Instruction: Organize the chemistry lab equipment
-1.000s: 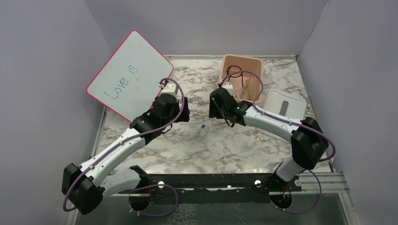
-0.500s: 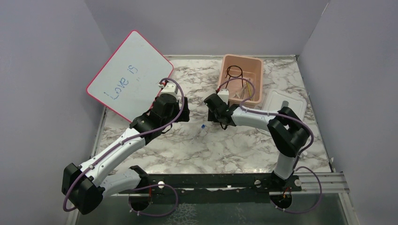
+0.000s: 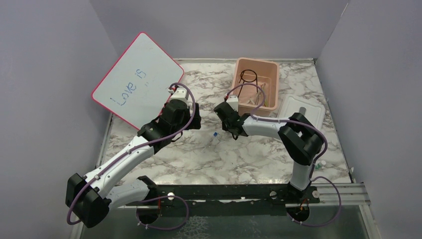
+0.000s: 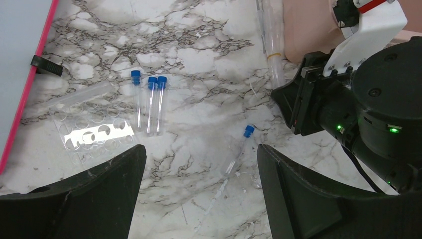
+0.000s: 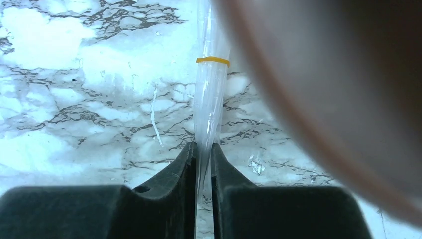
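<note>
Clear tube [image 5: 211,84] is being pinched at its narrow tip by the right gripper [image 5: 202,149], fingers pressed onto it. Its long axis is being kept roughly near-to-far along the marble table [image 3: 249,159], with the yellow-banded wide end pointing far, just beside the pink tub [image 3: 268,67]. The left gripper [image 4: 200,149] is being held spread wide above a loose blue-capped vial [image 4: 238,147].

Bright, even light, soft shadows — pink tub [image 5: 348,89] blurred in right-wrist view
</note>
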`<state>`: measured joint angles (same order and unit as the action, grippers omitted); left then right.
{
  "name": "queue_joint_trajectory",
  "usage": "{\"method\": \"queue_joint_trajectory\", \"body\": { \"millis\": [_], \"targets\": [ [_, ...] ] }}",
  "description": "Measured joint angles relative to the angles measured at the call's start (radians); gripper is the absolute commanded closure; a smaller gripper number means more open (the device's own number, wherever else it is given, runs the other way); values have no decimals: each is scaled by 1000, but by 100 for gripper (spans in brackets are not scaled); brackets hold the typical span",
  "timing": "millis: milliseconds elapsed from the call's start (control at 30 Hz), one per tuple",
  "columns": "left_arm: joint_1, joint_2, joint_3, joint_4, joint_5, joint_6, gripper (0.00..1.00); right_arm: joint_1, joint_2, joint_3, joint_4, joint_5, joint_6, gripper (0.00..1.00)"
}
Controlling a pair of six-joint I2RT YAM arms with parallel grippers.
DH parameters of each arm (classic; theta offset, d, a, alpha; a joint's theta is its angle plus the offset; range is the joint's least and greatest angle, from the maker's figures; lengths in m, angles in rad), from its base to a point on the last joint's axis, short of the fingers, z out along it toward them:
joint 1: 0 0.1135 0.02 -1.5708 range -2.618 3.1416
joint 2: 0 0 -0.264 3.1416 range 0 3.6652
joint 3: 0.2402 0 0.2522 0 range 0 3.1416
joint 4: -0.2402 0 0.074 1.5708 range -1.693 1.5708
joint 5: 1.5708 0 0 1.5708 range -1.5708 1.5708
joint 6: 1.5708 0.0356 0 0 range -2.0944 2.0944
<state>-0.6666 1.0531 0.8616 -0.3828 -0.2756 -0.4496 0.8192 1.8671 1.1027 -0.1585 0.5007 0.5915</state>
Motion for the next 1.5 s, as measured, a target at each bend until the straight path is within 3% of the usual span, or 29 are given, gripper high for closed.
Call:
{"method": "queue_joint_trajectory", "body": {
  "millis": [567,733,933,1233,1500],
  "targets": [
    [6,0,0,0,-1,1,15,3,-253,-79,114,-262,-159,88],
    [6,-4,0,0,-2,1,15,4,-362,-79,113,-228,-166,88],
    [10,-4,0,0,-2,1,15,-15,-490,-79,101,-55,-166,88],
    [11,-4,0,0,-1,1,15,-289,-559,-79,8,25,-94,88],
    [11,-4,0,0,0,0,15,-368,-445,-56,-9,-38,-94,88]
  ]
}}
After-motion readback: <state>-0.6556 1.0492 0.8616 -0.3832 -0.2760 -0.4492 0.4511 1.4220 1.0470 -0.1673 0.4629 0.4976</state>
